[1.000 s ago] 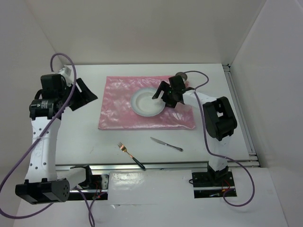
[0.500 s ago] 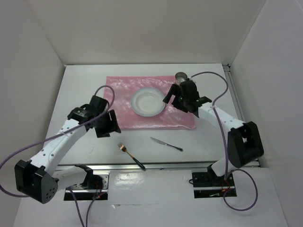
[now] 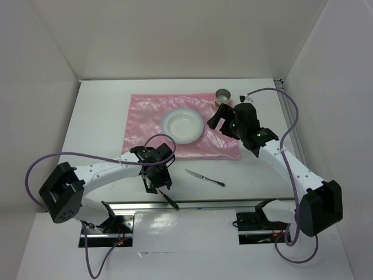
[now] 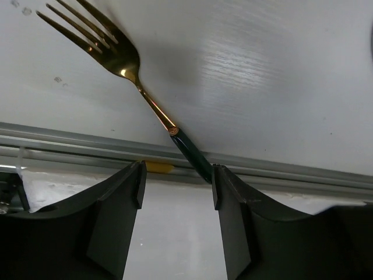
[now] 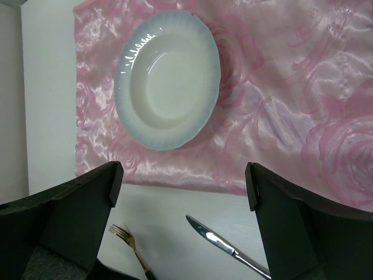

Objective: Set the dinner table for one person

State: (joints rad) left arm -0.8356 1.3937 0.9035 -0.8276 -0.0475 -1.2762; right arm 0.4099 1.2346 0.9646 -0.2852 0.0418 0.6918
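Now, left jaws: parted, with nothing pinched. The dark end of the fork (image 4: 140, 81) lies in the gap, hard by one finger (image 4: 233, 233); I can't tell whether they touch.
left gripper (image 4: 177, 185): down low, off the near-left corner of the mat (image 3: 145, 131), pointing at the tabletop.
fork: gold tines and neck with a dark green handle, flat on the white top on the near side of the mat. The tines point toward the mat, and the handle end crosses the rail (image 4: 70, 146).
right jaws: spread wide, holding nothing at all.
right gripper (image 5: 183, 186): up above the right part of the mat, with its camera looking down across the pink sheet.
plate (image 5: 168, 79): white and deep, with a ribbed rim. It sits on the mat around the middle, apart from both grippers.
knife (image 3: 205, 178): silver, lying at a slant on bare tabletop just off the mat's near edge. It is to the right of the fork and well apart from it.
cup (image 3: 223, 95): a metal one at the mat's far-right corner, just beyond the right arm.
mat: pink and glossy with a rose pattern, spread flat.
dinner table (image 3: 99, 134): the big white top under the mat, running out past it on every side. Aluminium rails line the edges nearest the mat's near and right sides.
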